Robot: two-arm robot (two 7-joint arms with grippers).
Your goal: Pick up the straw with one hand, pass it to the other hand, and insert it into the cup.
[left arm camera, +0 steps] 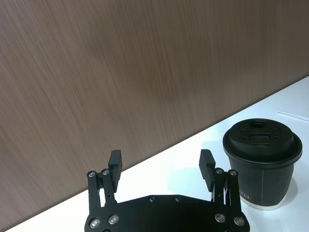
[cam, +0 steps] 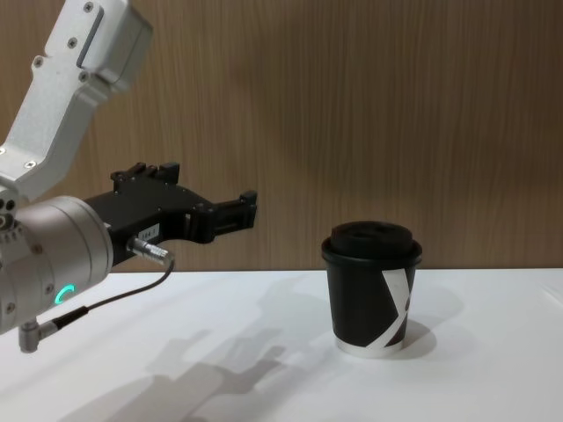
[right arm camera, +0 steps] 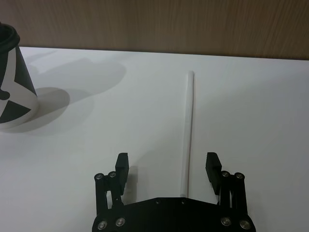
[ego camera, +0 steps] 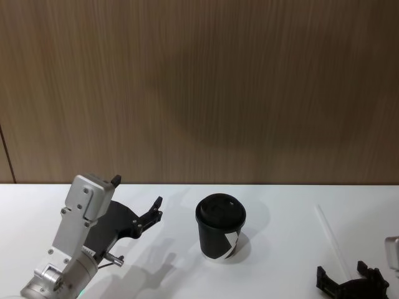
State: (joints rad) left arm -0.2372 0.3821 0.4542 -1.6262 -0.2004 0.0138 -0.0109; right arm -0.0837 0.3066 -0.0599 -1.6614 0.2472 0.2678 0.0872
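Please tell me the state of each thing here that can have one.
Straw: lying flat, not held.
Cup: upright, lid on, no straw in it.
Left gripper: open, empty, raised left of the cup.
Right gripper: open, astride the straw's near end, not gripping.

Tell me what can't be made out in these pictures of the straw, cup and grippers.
The straw: near end hidden under the body of the open right gripper, right wrist view.
The cup: partly cut off by that view's edge; contents hidden by the lid.
The right gripper: body cut off by the head view's bottom edge.
The left gripper, open, raised beside the cup: arm cut off there too.
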